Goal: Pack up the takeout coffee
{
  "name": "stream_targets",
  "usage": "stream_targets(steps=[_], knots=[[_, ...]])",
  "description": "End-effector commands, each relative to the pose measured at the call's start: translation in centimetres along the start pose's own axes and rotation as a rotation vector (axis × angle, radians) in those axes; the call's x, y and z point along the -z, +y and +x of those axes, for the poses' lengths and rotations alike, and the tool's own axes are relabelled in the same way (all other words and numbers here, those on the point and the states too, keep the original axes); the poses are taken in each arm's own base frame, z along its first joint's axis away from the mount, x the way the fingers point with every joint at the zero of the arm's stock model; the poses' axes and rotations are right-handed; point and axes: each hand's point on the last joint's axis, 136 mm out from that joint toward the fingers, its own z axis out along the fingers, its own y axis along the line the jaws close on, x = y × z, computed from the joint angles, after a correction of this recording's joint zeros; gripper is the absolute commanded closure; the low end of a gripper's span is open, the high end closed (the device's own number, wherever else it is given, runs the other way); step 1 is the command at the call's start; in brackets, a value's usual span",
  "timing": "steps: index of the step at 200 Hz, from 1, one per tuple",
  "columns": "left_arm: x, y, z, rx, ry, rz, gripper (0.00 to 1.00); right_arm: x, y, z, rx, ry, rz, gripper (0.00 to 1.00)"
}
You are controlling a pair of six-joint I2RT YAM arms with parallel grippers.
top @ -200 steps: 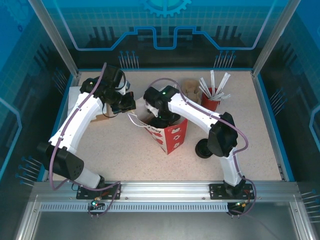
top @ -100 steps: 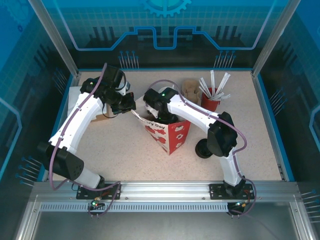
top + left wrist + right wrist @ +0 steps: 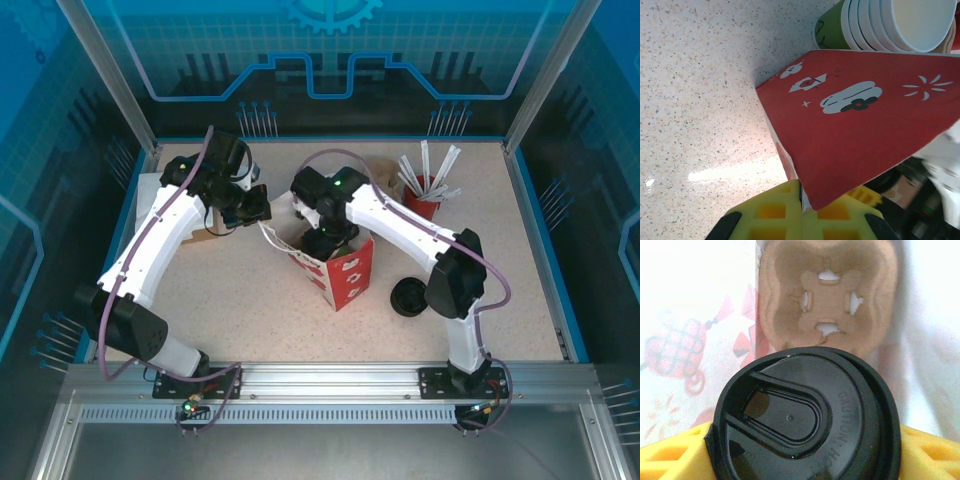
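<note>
Right arm has raised its wrist slightly over the red paper bag with white prints [image 3: 345,280], which has shifted slightly on the speckled tabletop [image 3: 250,300]. Right jaws hold the takeout coffee cup with round black plastic lid [image 3: 805,425] inside the bag, above the brown moulded-pulp carrier [image 3: 827,295], which I judge is its seat. Left jaws pinch the bag's rim tight, presumably keeping it open and steady.

1 bag [image 3: 860,115], 1 cup w/ lid [image 3: 805,415], 1 tray [image 3: 827,302].
</note>
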Motion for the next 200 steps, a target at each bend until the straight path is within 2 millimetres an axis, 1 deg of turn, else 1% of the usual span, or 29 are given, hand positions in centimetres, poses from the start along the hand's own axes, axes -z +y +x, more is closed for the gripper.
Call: stream_targets(steps=[1, 20, 36, 66, 79, 110, 136, 140, 169, 181, 195, 200], knots=[[1.9, -0.5, -0.1, -0.029, -0.04, 0.008, 1.0, 3.8, 0.9, -1.0, -0.018, -0.1, -0.063, 0.32], [1.9, -0.6, -0.1, -0.03, -0.041, 0.007, 1.0, 5.3, 1.3, -1.9, -0.019, -0.143, -0.087, 0.32], [1.9, -0.4, -0.1, -0.031, -0.04, -0.001, 1.0, 6.9, 1.2, -2.5, -0.026, -0.182, -0.101, 0.32], [1.8, -0.2, -0.1, -0.034, -0.039, -0.013, 1.0, 9.7, 1.0, -2.9, -0.049, -0.252, -0.153, 0.32], [1.7, -0.2, -0.2, -0.034, -0.04, -0.012, 1.0, 10.2, 0.8, -2.8, -0.056, -0.264, -0.163, 0.32], [1.6, -0.3, -0.3, -0.035, -0.035, -0.011, 1.0, 10.2, 0.5, -2.4, -0.067, -0.259, -0.166, 0.33], [1.5, -0.3, -0.4, -0.041, -0.036, -0.011, 1.0, 11.2, 0.5, -2.6, -0.074, -0.301, -0.181, 0.33], [1.6, -0.4, -0.4, -0.042, -0.037, -0.008, 0.97, 11.4, 0.6, -2.6, -0.073, -0.31, -0.182, 0.33], [1.8, -1.0, -0.6, -0.042, -0.04, 0.029, 0.73, 13.1, 0.1, -2.7, -0.085, -0.369, -0.198, 0.33], [2.2, -1.2, -0.9, -0.043, -0.052, 0.051, 0.64, 13.8, -0.2, -2.7, -0.092, -0.397, -0.207, 0.33], [3.3, -1.3, -1.4, -0.045, -0.091, 0.076, 0.52, 14.5, -0.6, -2.8, -0.109, -0.431, -0.224, 0.33], [3.8, -1.2, -1.6, -0.045, -0.107, 0.083, 0.49, 14.8, -0.7, -2.8, -0.114, -0.444, -0.23, 0.33]])
